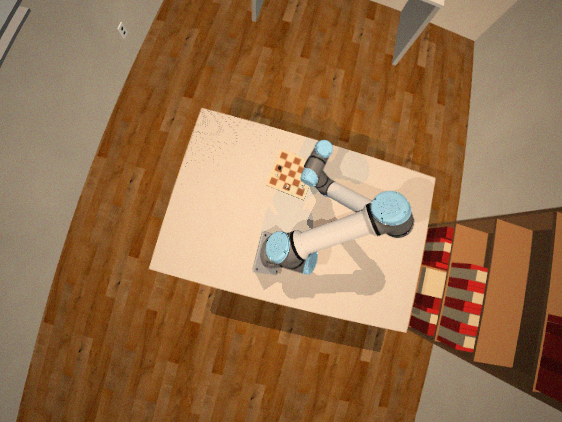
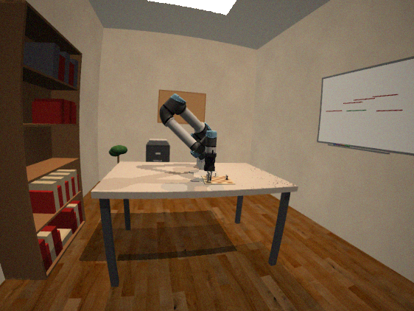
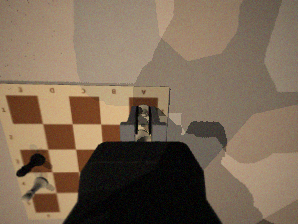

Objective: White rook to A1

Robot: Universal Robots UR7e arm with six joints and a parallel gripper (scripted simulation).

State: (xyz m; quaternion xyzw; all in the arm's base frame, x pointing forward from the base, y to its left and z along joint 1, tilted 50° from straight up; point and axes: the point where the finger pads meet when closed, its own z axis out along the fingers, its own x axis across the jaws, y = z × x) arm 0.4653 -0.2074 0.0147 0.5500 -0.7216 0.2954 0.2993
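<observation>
The small chessboard [image 3: 85,145] lies on the table, with the letters E to A along its far edge in the wrist view. My gripper [image 3: 143,114] is shut on the white rook [image 3: 143,116], upright between the fingers over the A-file corner by the letter A. I cannot tell whether its base touches the board. In the room view the gripper [image 2: 208,174] hangs low over the board's near left corner [image 2: 218,180]. From above, the wrist [image 1: 310,176] hides the fingers and the rook.
A black pawn [image 3: 31,164] and a white piece [image 3: 37,186] stand on the board's left side, far from the gripper; they also show from above [image 1: 278,167] [image 1: 287,186]. The arm's base [image 1: 277,252] is bolted to the table. A bookshelf [image 1: 480,285] stands beyond the table's edge.
</observation>
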